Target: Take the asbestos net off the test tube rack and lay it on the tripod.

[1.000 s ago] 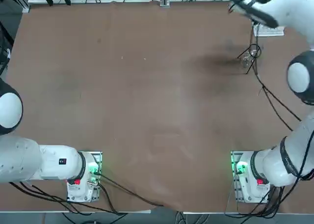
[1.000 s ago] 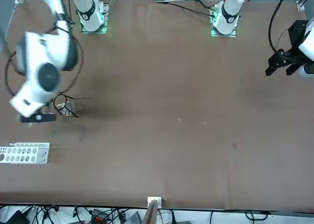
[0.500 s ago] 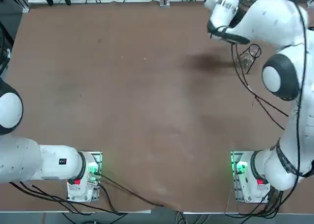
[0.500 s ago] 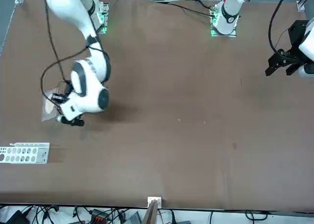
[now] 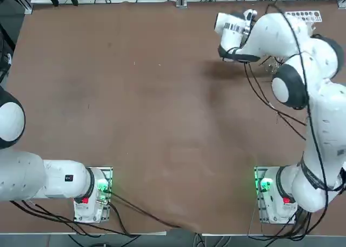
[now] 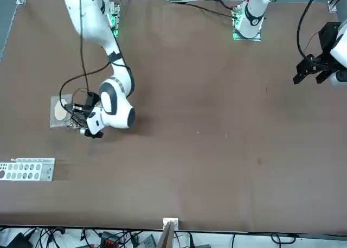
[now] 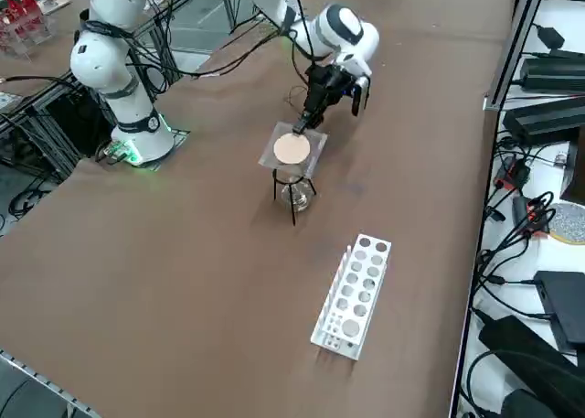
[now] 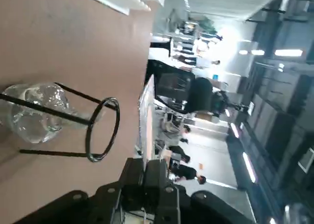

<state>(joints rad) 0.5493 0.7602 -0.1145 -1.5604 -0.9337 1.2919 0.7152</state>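
The asbestos net (image 7: 292, 150), grey mesh with a beige disc, hangs level over the tripod (image 7: 292, 208). My right gripper (image 7: 302, 125) is shut on the net's edge from the side toward the table's middle. In the front view the net (image 6: 58, 111) sits to the left of the gripper (image 6: 76, 113). The wrist view shows the shut fingers (image 8: 155, 172) and the tripod (image 8: 78, 92), whose black ring is bare, with the fingers a little above it. The white test tube rack (image 7: 356, 290) stands apart with nothing on it, also visible as the rack (image 6: 27, 170) in the front view.
A clear glass item (image 7: 296, 195) sits between the tripod's legs, shown in the wrist view as a glass item (image 8: 32, 111). From overhead, the rack (image 5: 303, 14) lies near the table's far right edge, and my right arm covers the tripod.
My right arm has swung away from the rack with the net and come down by the tripod. The net now hangs over the tripod's ring.
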